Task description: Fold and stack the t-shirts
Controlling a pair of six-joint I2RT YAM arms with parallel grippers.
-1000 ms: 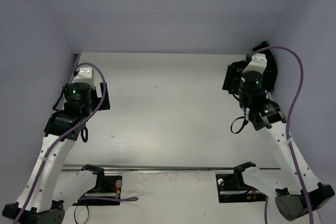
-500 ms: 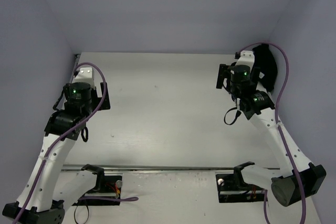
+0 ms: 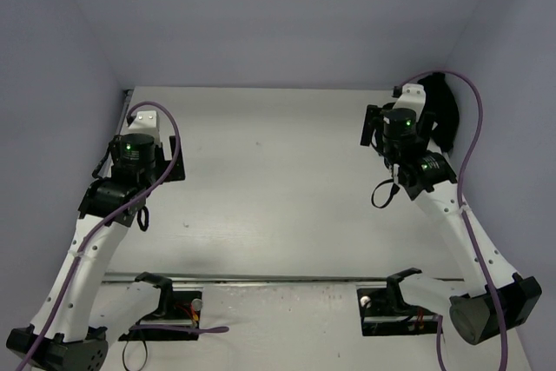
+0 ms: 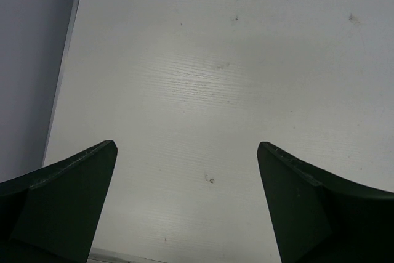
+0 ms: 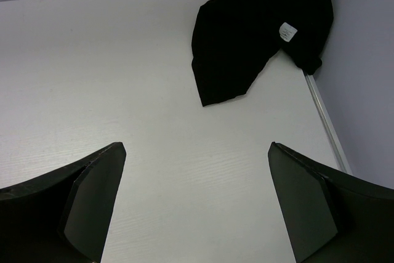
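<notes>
The shirt (image 5: 246,47) lies crumpled in the upper right of the right wrist view, ahead and right of the right gripper (image 5: 195,147), the nearer one. That gripper and the left gripper (image 4: 186,145) both gape wide, holding nothing.

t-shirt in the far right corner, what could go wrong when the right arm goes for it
1. The t-shirt lies bunched against the right wall, so the open right gripper may bump the wall reaching in.
2. It is crumpled, so a pinch may catch several layers and it may not spread flat.
3. The left gripper, open over the left side, likely cannot help until it is dragged toward the middle.
</notes>
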